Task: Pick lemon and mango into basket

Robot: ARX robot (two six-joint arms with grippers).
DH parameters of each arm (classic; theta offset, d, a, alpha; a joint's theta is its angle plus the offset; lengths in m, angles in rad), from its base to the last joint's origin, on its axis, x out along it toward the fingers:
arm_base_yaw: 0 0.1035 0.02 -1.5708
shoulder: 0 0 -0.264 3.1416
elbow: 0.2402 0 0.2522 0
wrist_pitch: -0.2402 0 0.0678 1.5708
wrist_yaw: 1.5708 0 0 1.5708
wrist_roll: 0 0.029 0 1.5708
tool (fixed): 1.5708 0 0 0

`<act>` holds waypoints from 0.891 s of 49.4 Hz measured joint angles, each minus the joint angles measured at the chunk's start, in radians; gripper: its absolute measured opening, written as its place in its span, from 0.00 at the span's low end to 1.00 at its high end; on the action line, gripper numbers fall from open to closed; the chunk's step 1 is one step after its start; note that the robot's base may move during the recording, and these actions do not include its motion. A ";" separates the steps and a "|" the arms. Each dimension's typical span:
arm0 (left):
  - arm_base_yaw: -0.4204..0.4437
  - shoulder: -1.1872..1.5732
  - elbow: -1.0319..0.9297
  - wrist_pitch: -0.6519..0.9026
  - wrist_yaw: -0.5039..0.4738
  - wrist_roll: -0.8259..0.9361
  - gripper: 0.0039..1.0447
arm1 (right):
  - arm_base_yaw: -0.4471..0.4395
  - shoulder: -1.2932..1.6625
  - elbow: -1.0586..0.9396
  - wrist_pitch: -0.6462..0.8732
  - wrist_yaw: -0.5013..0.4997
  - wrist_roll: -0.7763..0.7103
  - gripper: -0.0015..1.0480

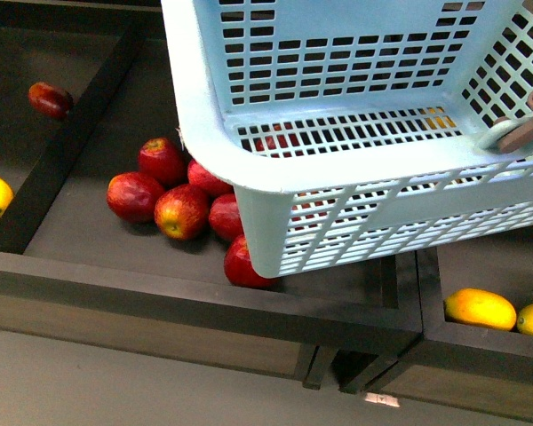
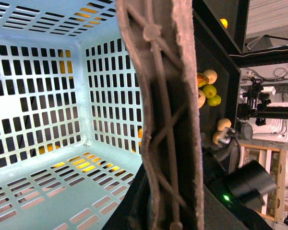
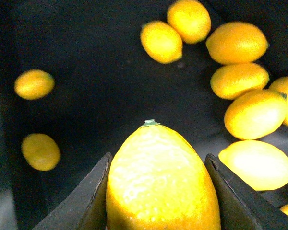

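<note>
The light aqua basket (image 1: 275, 169) hangs tilted over a bin of red apples in the front view. Its brown handle (image 2: 168, 120) runs through my left gripper (image 2: 158, 208), which is shut on it; beyond the handle lies the slotted basket floor (image 2: 38, 182), with nothing on the part I can see. My right gripper (image 3: 158, 191) is shut on the lemon (image 3: 158, 177), whose sides are pressed by the dark fingers (image 3: 89, 201). It is held above a dark bin. Two lemons lie in the lower right bin. Neither arm shows in the front view.
Several red apples (image 1: 182, 211) lie under the basket's corner. More lemons (image 3: 252, 112) are scattered in the dark bin below my right gripper. Dark wooden dividers (image 1: 62, 151) separate the bins. Tan and green round fruits (image 2: 209, 88) lie in a bin beyond the handle.
</note>
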 joint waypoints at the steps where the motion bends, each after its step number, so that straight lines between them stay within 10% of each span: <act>1: 0.000 0.000 0.000 0.000 0.000 0.000 0.05 | 0.000 -0.016 -0.006 -0.002 -0.005 0.001 0.46; 12: 0.000 0.000 0.000 0.000 0.000 0.000 0.05 | 0.042 -0.293 -0.055 -0.057 -0.070 0.052 0.46; 44: 0.000 0.000 0.000 0.000 0.000 0.000 0.05 | 0.528 -0.505 -0.163 -0.114 0.059 0.102 0.56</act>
